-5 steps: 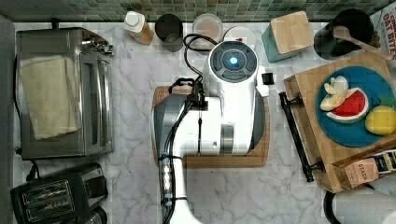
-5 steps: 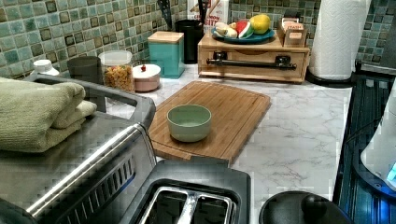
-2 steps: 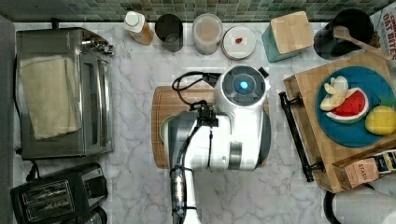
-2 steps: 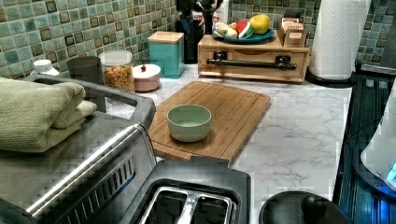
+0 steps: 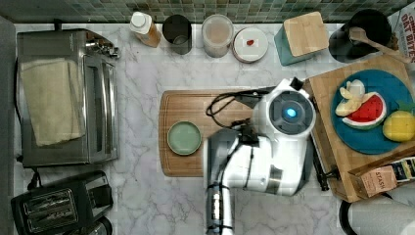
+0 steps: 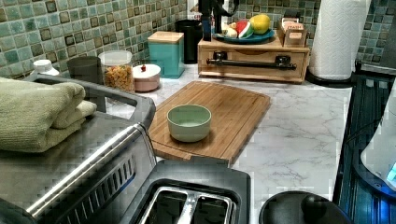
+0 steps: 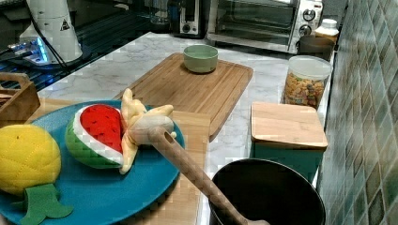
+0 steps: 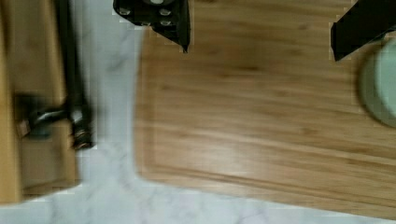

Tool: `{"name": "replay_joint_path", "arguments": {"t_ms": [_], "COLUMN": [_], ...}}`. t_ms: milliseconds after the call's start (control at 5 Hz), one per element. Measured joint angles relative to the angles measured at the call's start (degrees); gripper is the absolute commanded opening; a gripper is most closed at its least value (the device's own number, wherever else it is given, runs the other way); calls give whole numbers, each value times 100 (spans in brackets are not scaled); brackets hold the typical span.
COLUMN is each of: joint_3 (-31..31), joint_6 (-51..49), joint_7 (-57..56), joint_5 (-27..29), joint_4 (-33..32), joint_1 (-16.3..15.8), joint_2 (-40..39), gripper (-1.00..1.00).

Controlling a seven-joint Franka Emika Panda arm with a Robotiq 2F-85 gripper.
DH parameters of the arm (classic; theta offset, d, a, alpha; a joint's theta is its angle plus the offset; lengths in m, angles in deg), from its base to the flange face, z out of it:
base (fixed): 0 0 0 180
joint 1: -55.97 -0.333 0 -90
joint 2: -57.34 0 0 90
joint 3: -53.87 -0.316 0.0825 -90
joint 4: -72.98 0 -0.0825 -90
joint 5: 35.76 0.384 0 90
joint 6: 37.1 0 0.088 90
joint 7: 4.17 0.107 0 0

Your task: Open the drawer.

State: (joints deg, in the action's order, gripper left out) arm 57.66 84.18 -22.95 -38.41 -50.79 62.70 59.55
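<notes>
Status: approach phase, no contact with the target yet.

Wide shallow light-wood drawer [image 6: 252, 71] with long black metal bar handle [image 6: 252, 62]: sits fully closed inside a low wooden stand, just past one short end of the flat grooved wooden cutting board [image 6: 219, 116]. Faces the board across a narrow strip of white marble counter [image 6: 299, 135], so the handle is reachable only from the board side.

Black two-finger gripper [image 8: 259, 46]: hovers above the board's end nearest the drawer, pointing down. Fingers [image 8: 161, 21] spread wide, nothing between them. Probably kept spread so as to straddle the bar on arrival. Handle in the wrist view just off the board's edge, not yet between the fingers.

White arm body [image 5: 274, 161]: hangs over the same half of the board.

Small pale green bowl [image 5: 184, 138]: rests on the board toward its opposite end, well apart from the drawer and likely out of the pull path.

Round teal plate [image 5: 362, 139] with toy fruit: sits on the stand, beyond the board.

Next move, by judgement: shift off the board toward the handle, descend, close on the bar, pull back over the board.

Risk: stand not visibly fastened; may slide toward the board with its load instead of releasing the drawer.
</notes>
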Motion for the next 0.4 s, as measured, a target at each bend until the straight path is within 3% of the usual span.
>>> {"name": "replay_joint_path", "arguments": {"t_ms": [400], "joint_3": [424], "joint_6": [1021], "joint_7": [-632], "joint_5": [-34], "joint_4": [-537], "joint_1": [513], "joint_2": [21], "gripper": [100]}}
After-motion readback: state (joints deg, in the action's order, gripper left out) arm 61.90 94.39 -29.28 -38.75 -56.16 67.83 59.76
